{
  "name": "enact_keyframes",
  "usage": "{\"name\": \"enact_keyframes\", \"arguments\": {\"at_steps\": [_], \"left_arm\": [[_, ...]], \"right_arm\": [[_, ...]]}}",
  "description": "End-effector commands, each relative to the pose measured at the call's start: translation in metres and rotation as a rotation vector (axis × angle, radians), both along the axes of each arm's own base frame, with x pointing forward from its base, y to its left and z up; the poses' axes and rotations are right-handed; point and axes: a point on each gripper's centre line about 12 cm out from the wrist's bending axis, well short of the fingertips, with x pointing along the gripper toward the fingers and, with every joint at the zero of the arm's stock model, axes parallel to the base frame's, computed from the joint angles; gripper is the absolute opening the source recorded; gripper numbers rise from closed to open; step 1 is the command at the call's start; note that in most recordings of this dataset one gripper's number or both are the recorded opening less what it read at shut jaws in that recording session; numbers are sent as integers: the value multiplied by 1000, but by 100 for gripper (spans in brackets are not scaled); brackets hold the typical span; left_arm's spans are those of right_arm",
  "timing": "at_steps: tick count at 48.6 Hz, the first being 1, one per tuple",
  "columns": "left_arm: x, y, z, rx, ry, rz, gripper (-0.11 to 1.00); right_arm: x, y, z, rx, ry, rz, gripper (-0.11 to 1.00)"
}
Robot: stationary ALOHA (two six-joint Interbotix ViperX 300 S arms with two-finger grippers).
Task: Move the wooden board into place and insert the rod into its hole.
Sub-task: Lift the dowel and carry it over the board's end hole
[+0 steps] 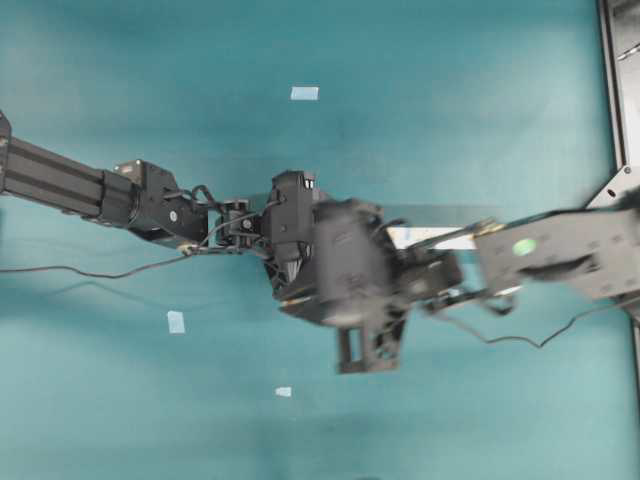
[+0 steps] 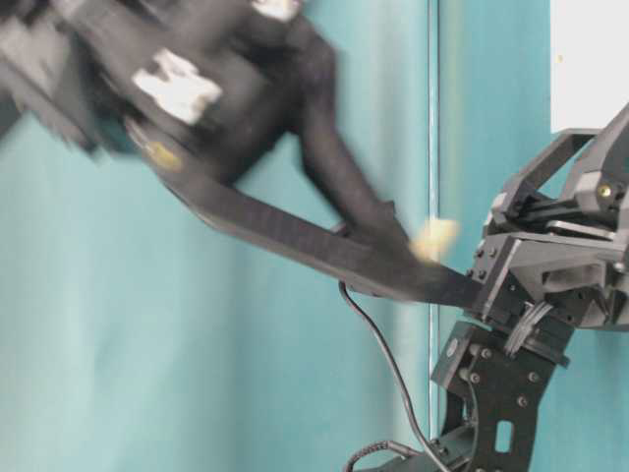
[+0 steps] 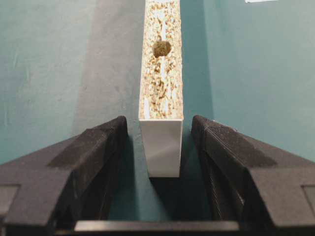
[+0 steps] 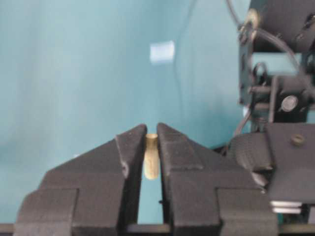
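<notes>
Teal tabletop [image 1: 450, 100] fills every view, carrying 3 small pale-blue tape squares [image 1: 304, 93] and 1 wooden board [image 3: 161, 73] with 1 hole [image 3: 162, 48] in its rough upper edge. 1 left gripper [image 3: 160, 142] straddles the board's white end, fingers apart and not touching it. 1 right gripper [image 4: 151, 142], blurred in the overhead view, is clamped on 1 cream rod [image 4: 151, 157] above the table.

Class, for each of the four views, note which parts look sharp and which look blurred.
Overhead: right end effector smeared, left arm crisp. Table-level: upper arm streaked, rod a pale smudge. Left wrist: sharp, board and hole clear, left end effector straddling it. Right wrist: slightly soft, rod still readable.
</notes>
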Motion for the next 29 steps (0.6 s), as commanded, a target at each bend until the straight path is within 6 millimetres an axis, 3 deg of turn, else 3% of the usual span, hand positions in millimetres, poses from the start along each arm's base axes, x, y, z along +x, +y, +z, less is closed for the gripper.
{"name": "enact_keyframes", "arguments": {"at_steps": [1, 15, 29], "left_arm": [[1, -5, 9, 2, -12, -13, 58], [4, -5, 13, 4, -23, -15, 58], [6, -5, 21, -1, -34, -13, 57]], "right_arm": [[-17, -8, 20, 31, -122, 7, 9], [-73, -37, 12, 47, -202, -26, 9], [-104, -73, -11, 37, -325, -78, 9]]}}
